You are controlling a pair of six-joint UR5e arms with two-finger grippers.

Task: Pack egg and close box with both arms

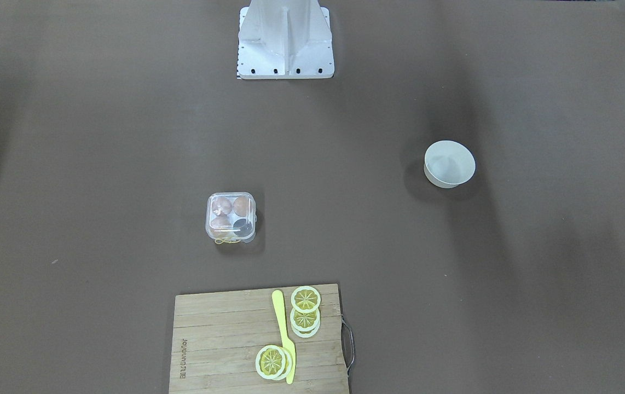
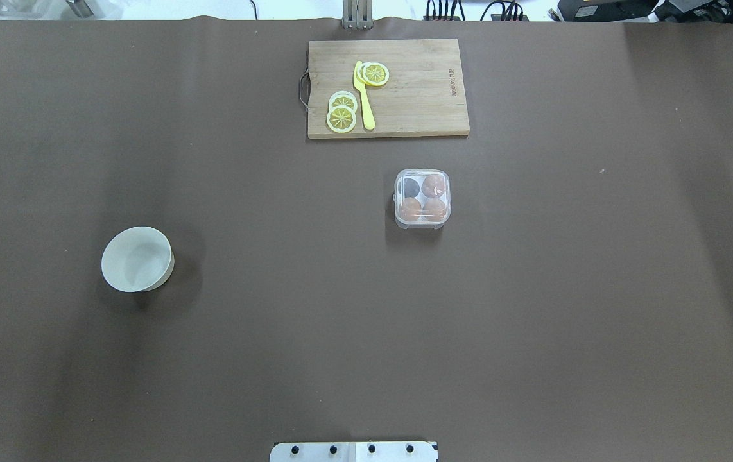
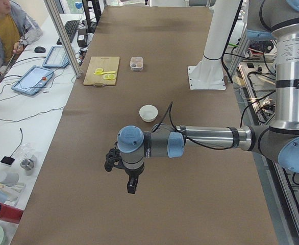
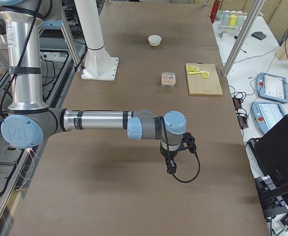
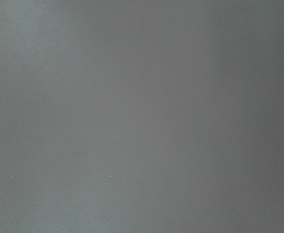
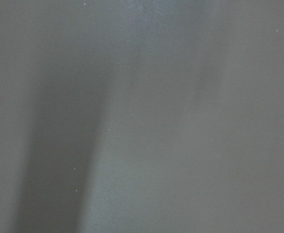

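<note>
While the left hand (image 3: pixel 131 189) is hanging fingers-down over one end of the bench (image 2: pixel 276 359) and the right hand (image 4: pixel 170 168) is doing likewise over the other end, both well apart from the box (image 2: pixel 422 199), I can't tell whether either hand's fingers are apart or together. Only the side views are showing them, and both wrist cams are giving nothing but blank brown surface.

The box is sitting mid-bench, at approx 6 o'clock from the cutting board (image 2: pixel 405 109) in the overhead view, w/ the white bowl (image 2: pixel 137 258) well apart at approx 8 o'clock. Its lid is looking flat and down. Three brown eggs (image 2: pixel 434 186) are sitting in the cells at 1, 5 and 7 o'clock, while the 11 o'clock cell is showing dark, no egg. Can't say which egg is the packed one. No loose egg is showing elsewhere, so the task is prob. looking done or nearly so.

Risks:
- **Latch:** it may not be seating fully, since the clear plastic is hiding it, so the lid could be springing up.
- **Pressing:** if a hand is coming back to press, an off-centre push is likely tipping or skidding the light box.
- **Force:** too much is risking cracked shells.
</note>
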